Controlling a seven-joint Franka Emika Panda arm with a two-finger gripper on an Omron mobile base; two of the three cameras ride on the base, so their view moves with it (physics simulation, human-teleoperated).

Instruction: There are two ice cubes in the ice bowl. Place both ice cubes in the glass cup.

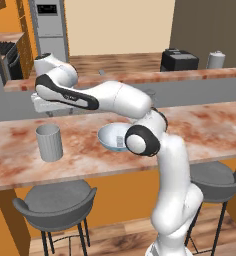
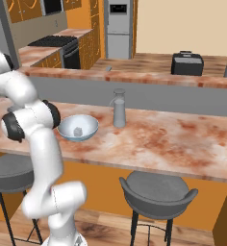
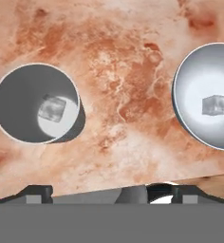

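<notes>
One ice cube (image 3: 52, 107) in glass cup (image 3: 19, 118), below end effector (image 3: 111, 192)

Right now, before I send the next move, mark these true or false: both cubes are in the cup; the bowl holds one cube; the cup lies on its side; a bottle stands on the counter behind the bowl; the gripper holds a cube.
1. Both cubes are in the cup. False: one cube is in it, the other cube is in the bowl.
2. The bowl holds one cube. True.
3. The cup lies on its side. False: it stands upright.
4. A bottle stands on the counter behind the bowl. True.
5. The gripper holds a cube. False: neither cube is in its grasp.
</notes>
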